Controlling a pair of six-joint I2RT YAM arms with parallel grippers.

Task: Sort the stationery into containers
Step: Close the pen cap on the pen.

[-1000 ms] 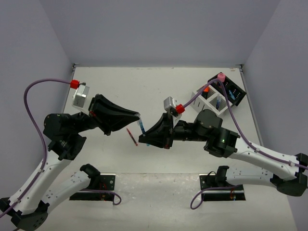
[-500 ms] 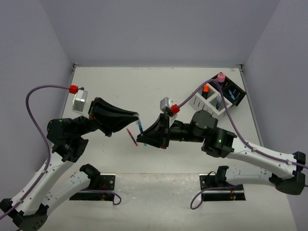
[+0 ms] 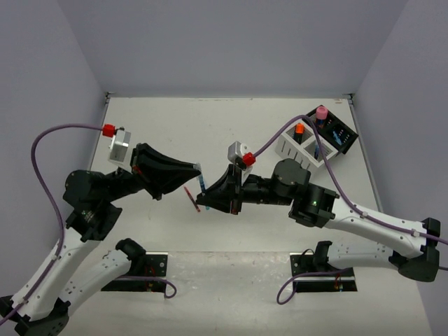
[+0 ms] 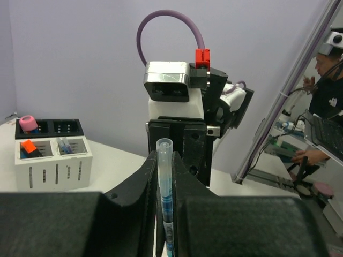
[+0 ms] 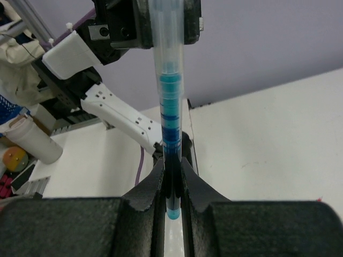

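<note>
A thin blue pen (image 3: 202, 184) with a clear cap hangs above the table middle, gripped at both ends. My left gripper (image 3: 198, 171) is shut on its capped end (image 4: 164, 160); my right gripper (image 3: 204, 201) is shut on its blue tip end (image 5: 172, 160). A red pen (image 3: 189, 198) lies on the table just left of the fingers. At the far right stand the containers: the white box (image 3: 294, 150) holding an orange highlighter (image 3: 299, 129) and a blue pen, and the black box (image 3: 341, 133) with a pink cylinder (image 3: 321, 112).
The two arms face each other across the table middle, their purple cables (image 3: 49, 140) arching above. Pale purple-grey walls close the table on the left, back and right. In the left wrist view the boxes (image 4: 51, 166) stand at the far left.
Both grippers have shifted a little to the left and away together, the blue pen still held between them. The right arm has stretched further left.
</note>
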